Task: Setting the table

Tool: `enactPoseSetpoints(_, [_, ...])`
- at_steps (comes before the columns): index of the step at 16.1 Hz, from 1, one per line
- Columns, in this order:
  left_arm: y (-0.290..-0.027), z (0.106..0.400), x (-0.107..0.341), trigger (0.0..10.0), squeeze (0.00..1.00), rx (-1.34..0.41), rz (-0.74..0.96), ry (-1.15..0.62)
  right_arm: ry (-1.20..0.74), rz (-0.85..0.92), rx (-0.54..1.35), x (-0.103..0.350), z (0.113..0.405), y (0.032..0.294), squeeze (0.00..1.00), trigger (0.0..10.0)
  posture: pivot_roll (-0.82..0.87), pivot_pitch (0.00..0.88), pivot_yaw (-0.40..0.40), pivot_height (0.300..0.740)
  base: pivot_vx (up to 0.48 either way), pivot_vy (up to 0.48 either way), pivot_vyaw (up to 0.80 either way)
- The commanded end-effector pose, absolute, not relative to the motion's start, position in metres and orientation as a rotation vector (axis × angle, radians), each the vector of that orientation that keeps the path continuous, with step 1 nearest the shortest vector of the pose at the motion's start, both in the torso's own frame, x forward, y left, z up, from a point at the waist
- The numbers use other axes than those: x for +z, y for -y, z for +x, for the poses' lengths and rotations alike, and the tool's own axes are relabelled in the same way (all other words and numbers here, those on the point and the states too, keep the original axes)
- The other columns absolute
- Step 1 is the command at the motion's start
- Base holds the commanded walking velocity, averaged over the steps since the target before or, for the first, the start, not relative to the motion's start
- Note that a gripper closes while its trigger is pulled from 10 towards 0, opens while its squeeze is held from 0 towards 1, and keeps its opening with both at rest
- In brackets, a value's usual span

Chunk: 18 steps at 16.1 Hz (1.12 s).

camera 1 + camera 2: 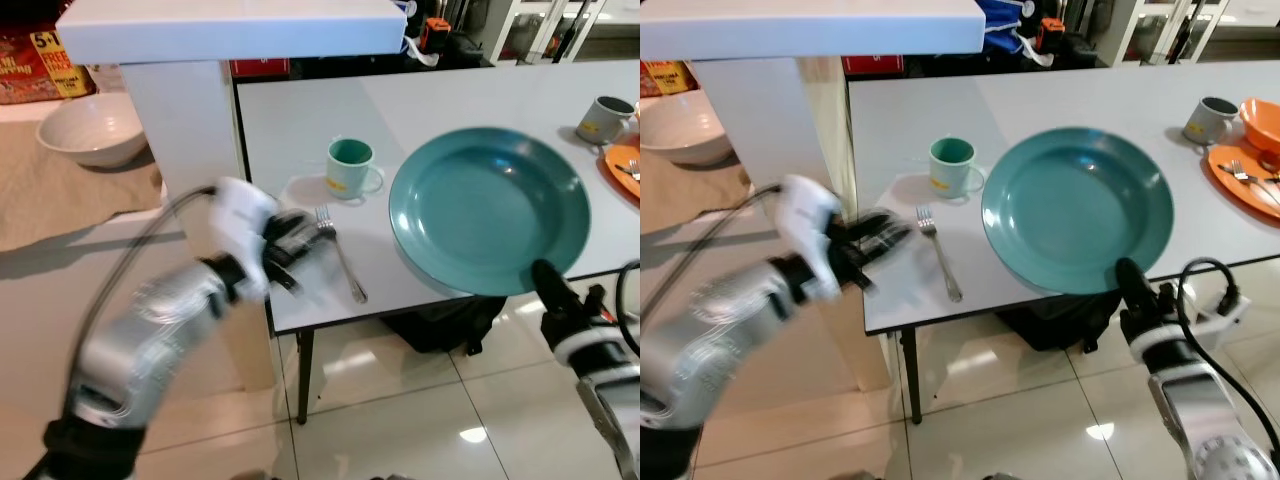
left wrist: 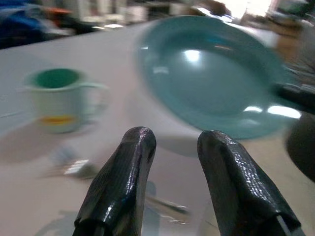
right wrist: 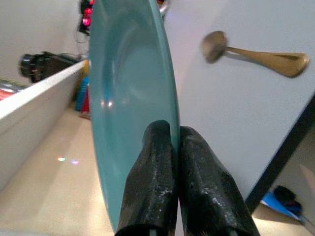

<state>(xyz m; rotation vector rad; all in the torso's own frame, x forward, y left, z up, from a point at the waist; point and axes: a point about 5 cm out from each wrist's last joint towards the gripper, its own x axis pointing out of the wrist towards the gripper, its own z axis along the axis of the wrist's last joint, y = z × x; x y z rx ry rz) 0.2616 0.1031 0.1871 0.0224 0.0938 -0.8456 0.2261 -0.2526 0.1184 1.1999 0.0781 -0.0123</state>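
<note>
Lying flat at the near edge of the worktop (image 1: 300, 130), the fork (image 1: 340, 262) runs its long axis roughly from 11 o'clock at the tines to 5 o'clock at the handle end, in the head views. The teal plate (image 1: 487, 207) sits just to its 3 o'clock side, the near rim hanging past the worktop's edge. The green-lined mug (image 1: 348, 166) stands just beyond the fork's tines, at about 12 o'clock from them.

The left claw (image 1: 295, 245) is at the fork's 9 o'clock side, close beside the tines, and it is the nearer of the two to the fork. The arm is blurred by motion. In the left wrist view its two fingers (image 2: 120, 187) are spread apart with a clear gap and nothing between them, so it is released and empty; the fork (image 2: 78, 168) lies smeared below and ahead of the fingertips, with the mug (image 2: 61, 98) beyond it. My judgement is that the coming move turns on this sideways offset: the fork lies across the claw's reach, not along it.

The right claw (image 1: 548, 280) is at the plate's near rim, about 5 o'clock on the plate. In the right wrist view its fingers (image 3: 152, 187) are clenched on the rim of the plate (image 3: 128, 98), so it is grasping the plate.

A white bowl (image 1: 92, 128) rests well apart at the far left.
</note>
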Motion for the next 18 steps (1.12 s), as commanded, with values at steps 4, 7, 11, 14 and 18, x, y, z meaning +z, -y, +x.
enactPoseSetpoints(4, [-0.092,0.255,0.179,10.0,0.00,-0.881,0.095,-0.083,-0.196,1.240,-0.117,0.103,0.244,0.249,0.00,0.0,0.04,0.020,-0.026,0.740,0.000,0.000,0.00])
enactPoseSetpoints(7, [-0.093,0.253,0.175,10.0,0.00,-0.861,0.121,-0.083,-0.265,1.260,-0.112,0.100,0.255,0.237,0.00,0.0,0.04,0.032,-0.038,0.740,0.000,0.000,0.00])
enactPoseSetpoints(11, [-0.090,0.249,0.172,10.0,0.00,-0.872,0.128,-0.093,-0.405,1.259,-0.094,0.093,0.263,0.215,0.00,0.0,0.04,0.046,-0.046,0.740,0.000,0.000,0.00])
enactPoseSetpoints(14, [-0.089,0.249,0.172,10.0,0.00,-0.871,0.126,-0.091,-0.460,1.238,-0.109,0.089,0.269,0.208,0.00,10.0,0.05,0.047,-0.051,0.740,0.000,0.000,0.00])
enactPoseSetpoints(18, [-0.089,0.248,0.172,10.0,0.00,-0.868,0.127,-0.091,-0.442,1.261,-0.151,0.089,0.279,0.210,0.00,10.0,0.05,0.049,-0.054,0.740,0.000,0.000,0.00])
